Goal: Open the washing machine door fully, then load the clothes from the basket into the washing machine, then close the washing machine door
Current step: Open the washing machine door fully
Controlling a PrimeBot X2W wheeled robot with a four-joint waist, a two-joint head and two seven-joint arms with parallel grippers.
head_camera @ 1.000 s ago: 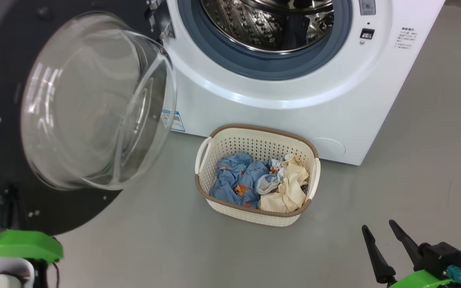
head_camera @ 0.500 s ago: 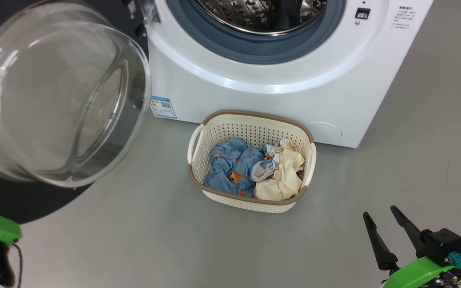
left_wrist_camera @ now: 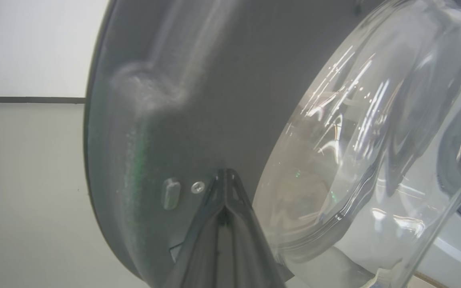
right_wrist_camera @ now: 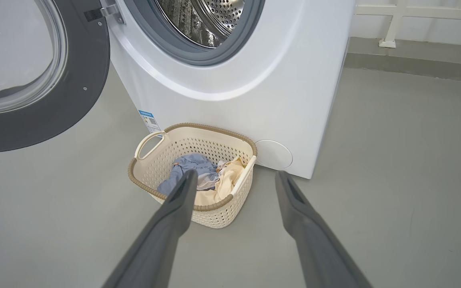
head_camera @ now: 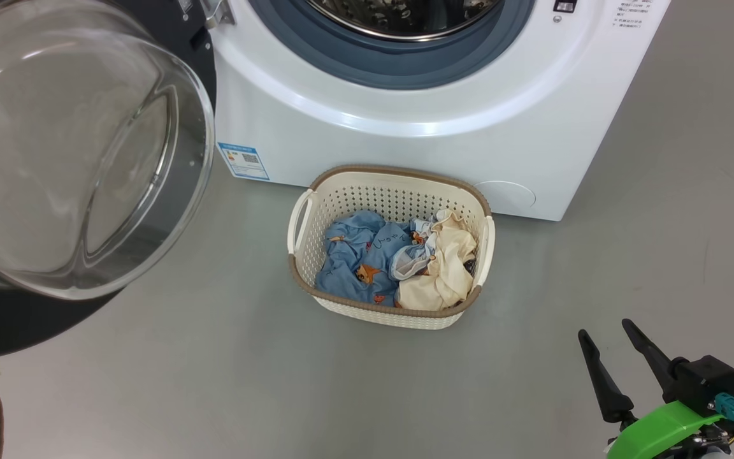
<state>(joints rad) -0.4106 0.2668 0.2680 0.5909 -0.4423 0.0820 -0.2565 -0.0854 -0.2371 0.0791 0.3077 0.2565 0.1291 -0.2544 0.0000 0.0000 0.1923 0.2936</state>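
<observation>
Left gripper [left_wrist_camera: 225, 173] closed, tips at washing machine door [left_wrist_camera: 182, 120]; right gripper [head_camera: 604, 328] wide open, empty.

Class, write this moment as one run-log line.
door: open wide | left gripper: jaws shut, at door's inner side | right gripper: jaws open, empty | clothes: in basket

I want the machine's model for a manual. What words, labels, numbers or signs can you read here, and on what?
No text here is legible.
Blue label sticker, lower left corner of the washing machine: print and a code square, too small to read.
Grey printed lines, upper right of the machine's front: too small to read.
Dark squiggles on the light blue garment in the basket: cannot tell if lettering.
</observation>
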